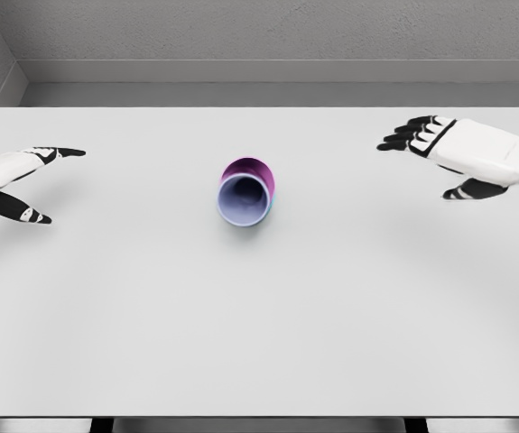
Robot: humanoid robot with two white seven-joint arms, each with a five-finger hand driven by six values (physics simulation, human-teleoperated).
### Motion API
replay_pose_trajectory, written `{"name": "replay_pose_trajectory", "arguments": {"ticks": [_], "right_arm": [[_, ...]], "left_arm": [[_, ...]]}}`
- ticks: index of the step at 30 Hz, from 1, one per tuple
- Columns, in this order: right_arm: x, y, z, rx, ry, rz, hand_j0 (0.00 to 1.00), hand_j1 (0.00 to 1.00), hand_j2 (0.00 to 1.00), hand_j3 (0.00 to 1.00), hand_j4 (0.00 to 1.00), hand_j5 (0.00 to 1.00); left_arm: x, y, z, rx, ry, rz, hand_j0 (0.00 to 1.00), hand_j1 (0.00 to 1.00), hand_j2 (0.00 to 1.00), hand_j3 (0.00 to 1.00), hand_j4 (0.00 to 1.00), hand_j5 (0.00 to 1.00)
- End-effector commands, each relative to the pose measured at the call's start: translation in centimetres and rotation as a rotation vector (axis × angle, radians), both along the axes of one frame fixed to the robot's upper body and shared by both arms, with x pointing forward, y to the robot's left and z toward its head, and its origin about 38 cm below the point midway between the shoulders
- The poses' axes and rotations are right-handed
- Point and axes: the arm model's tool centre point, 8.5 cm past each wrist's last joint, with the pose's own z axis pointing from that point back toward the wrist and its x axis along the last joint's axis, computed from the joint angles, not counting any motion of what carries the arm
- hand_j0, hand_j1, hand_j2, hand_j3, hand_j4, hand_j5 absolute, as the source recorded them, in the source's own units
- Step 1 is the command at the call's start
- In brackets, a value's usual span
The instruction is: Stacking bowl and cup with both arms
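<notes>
A view from the robot's head looks down on a wide, pale grey table that fills most of the picture, with a grey wall running along its far edge. Near the middle of the table, slightly toward the far side, sits a cup with a pale lavender-blue rim and a dark interior, its opening facing the camera. It appears to rest inside or directly against a magenta bowl, whose pink rim shows as a crescent just behind the cup's top edge; a thin line of teal shows at the cup's lower right side. Whether the cup is nested fully in the bowl or merely pressed against it cannot be told from this angle. The left hand enters from the left edge, well apart from the cup and bowl. It is white with black fingertips, its fingers extended and spread, one pointing toward the centre and the thumb angled downward; it grasps nothing. The right hand enters from the right edge, also well apart from the stacked pieces. Its black-tipped fingers reach leftward, slightly relaxed and parted, with the thumb hanging below the palm; it too has hold of nothing. Both hands hover at roughly the cup's distance from the camera.
</notes>
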Motion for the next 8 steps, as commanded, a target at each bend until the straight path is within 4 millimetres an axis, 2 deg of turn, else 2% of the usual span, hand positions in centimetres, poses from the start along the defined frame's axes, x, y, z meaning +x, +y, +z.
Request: {"name": "replay_pose_trajectory", "arguments": {"ticks": [1, 4, 6, 8], "right_arm": [[0.1, -2.8, 2.1, 0.015, -0.045, -0.07, 1.0, 1.0, 1.0, 1.0, 1.0, 1.0], [0.2, -2.8, 2.1, 0.014, -0.045, -0.068, 1.0, 1.0, 1.0, 1.0, 1.0, 1.0], [0.2, -0.9, 0.5, 0.005, -0.004, -0.02, 1.0, 1.0, 1.0, 1.0, 1.0, 1.0], [0.2, -0.3, 0.0, 0.001, 0.008, -0.002, 1.0, 1.0, 1.0, 1.0, 1.0, 1.0]], "left_arm": [[0.0, 0.0, 0.1, -0.006, -0.002, 0.002, 1.0, 1.0, 1.0, 1.0, 1.0, 1.0], [-0.1, 0.0, 0.0, -0.006, 0.002, 0.0, 1.0, 1.0, 1.0, 1.0, 1.0, 1.0], [-0.1, 0.0, 0.0, -0.006, 0.002, 0.0, 1.0, 1.0, 1.0, 1.0, 1.0, 1.0], [0.0, 0.0, 0.1, -0.006, -0.001, 0.0, 1.0, 1.0, 1.0, 1.0, 1.0, 1.0]]}}
